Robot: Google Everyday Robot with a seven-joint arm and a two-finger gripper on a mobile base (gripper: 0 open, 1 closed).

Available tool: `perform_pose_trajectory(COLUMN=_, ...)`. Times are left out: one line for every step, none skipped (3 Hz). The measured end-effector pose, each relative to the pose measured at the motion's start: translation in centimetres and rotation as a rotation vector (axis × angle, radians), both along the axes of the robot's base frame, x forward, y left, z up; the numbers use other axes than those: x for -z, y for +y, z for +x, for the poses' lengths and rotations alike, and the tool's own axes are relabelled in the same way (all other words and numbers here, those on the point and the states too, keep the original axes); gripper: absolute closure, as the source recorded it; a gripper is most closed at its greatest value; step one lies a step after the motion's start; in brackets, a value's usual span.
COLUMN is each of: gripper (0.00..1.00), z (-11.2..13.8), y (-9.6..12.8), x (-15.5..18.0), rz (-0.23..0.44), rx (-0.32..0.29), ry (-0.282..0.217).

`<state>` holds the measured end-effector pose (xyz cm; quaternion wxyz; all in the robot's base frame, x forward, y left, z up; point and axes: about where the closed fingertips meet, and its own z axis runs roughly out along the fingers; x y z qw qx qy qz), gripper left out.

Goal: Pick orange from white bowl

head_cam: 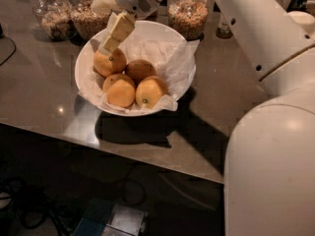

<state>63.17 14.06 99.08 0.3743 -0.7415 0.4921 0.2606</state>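
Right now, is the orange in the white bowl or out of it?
In. The orange rests on the crinkled paper inside the white bowl, beside three other fruits; the gripper hangs right over it.

My gripper [111, 41], upper left of the frame, covers the top of the orange [109, 65] in the white bowl [147, 26]. The top edge cuts off the jars [187, 14]; the right edge cuts off my arm [261, 38].

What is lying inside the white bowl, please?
Four oranges lie on crinkled white paper; the gripper hangs over the back-left orange. The paper covers the bottom of the bowl, so nothing beneath it shows.
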Motion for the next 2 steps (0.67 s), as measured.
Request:
perform_pose_trajectory(gripper=0.18, z=-1.1, y=-0.7, x=2.1, rz=0.016, rx=0.034, ry=0.058)
perform_pose_trajectory(gripper=0.19, z=-2.4, y=-0.4, x=4.5, rz=0.045, rx=0.052, ry=0.118)
